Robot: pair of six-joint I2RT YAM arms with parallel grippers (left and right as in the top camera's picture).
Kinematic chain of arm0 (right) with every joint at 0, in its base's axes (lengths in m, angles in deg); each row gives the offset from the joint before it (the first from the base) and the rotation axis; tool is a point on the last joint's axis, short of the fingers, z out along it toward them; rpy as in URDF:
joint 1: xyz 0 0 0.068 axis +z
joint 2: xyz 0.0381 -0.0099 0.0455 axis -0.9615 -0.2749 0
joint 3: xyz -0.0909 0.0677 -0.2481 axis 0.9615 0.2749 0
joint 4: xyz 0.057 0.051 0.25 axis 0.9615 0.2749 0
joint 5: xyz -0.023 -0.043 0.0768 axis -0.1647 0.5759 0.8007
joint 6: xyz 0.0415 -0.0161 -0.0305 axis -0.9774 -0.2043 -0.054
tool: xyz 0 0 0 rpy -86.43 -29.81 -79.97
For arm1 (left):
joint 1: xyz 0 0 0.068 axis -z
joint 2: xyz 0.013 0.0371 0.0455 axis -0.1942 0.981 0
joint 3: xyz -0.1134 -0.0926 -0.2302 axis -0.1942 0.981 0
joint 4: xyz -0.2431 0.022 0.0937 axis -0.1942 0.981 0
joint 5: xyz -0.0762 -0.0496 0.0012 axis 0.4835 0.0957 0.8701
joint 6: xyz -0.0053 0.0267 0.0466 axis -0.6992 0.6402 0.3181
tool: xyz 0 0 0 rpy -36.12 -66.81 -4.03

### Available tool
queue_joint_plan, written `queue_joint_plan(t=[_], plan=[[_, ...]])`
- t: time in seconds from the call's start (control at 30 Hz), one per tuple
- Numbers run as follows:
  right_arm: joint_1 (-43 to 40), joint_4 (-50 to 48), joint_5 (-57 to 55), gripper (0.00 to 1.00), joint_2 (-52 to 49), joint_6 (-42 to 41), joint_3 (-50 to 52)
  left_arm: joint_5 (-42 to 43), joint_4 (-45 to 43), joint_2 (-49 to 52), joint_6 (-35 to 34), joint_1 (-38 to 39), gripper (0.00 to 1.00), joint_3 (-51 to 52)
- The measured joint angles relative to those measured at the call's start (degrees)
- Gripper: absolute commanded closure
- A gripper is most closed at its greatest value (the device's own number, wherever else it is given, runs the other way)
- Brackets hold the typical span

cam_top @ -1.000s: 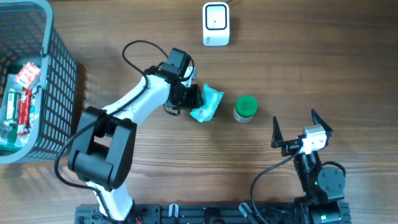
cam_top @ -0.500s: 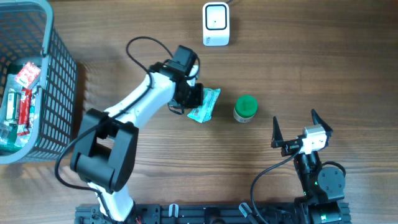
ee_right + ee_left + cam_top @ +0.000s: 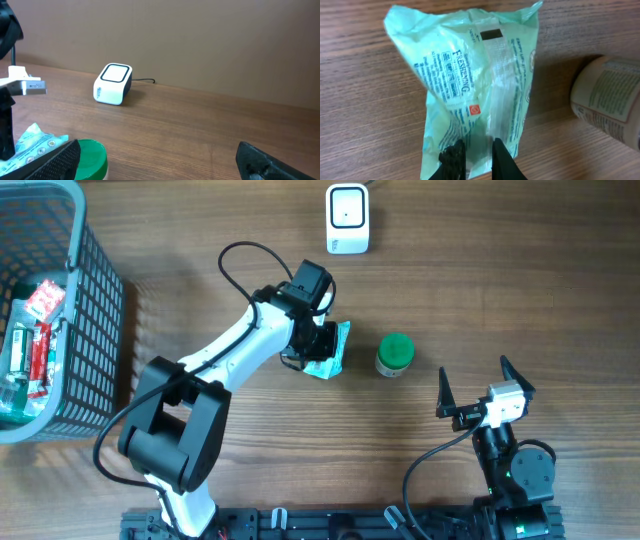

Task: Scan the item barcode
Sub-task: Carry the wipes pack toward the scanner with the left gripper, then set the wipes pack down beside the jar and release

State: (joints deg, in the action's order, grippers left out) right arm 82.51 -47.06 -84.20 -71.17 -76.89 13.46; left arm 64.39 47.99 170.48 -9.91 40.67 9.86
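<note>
A mint-green packet (image 3: 335, 350) with printed text lies on the wooden table, mid-centre in the overhead view. My left gripper (image 3: 319, 344) is shut on its near end. In the left wrist view the two black fingertips (image 3: 454, 156) pinch the packet (image 3: 470, 75) at its lower edge, where the left gripper (image 3: 477, 148) meets it. The white barcode scanner (image 3: 347, 218) stands at the far edge, also seen as the scanner (image 3: 113, 83) from the right wrist. My right gripper (image 3: 472, 370) rests open near the front right, holding nothing.
A green-lidded jar (image 3: 394, 354) stands just right of the packet, close to the left gripper. A grey mesh basket (image 3: 95, 310) with several packs sits at the far left. The scanner's cable (image 3: 145, 80) trails behind it.
The left gripper has closed on the packet and the arm has shifted right and slightly toward the front, drawing the packet with it. The right arm has not moved.
</note>
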Motion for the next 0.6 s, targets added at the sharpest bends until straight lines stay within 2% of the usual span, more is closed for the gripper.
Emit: queue_joint_plan(t=[0.17,0.27,0.4,0.6], plan=[[0.00,0.00,0.00,0.00,0.00,0.00,0.00,0.02,-7.52,-1.51,-0.55,0.98,0.83,5.22],[0.00,0.00,0.00,0.00,0.00,0.00,0.00,-0.02,-11.19,-2.73,-0.59,1.57,0.64,7.89],[0.00,0.00,-0.02,0.00,0.00,0.00,0.00,0.11,-11.85,-2.93,-1.16,1.73,0.50,8.15],[0.00,0.00,0.00,0.00,0.00,0.00,0.00,-0.68,-6.86,-2.95,-1.01,1.01,0.46,5.73]])
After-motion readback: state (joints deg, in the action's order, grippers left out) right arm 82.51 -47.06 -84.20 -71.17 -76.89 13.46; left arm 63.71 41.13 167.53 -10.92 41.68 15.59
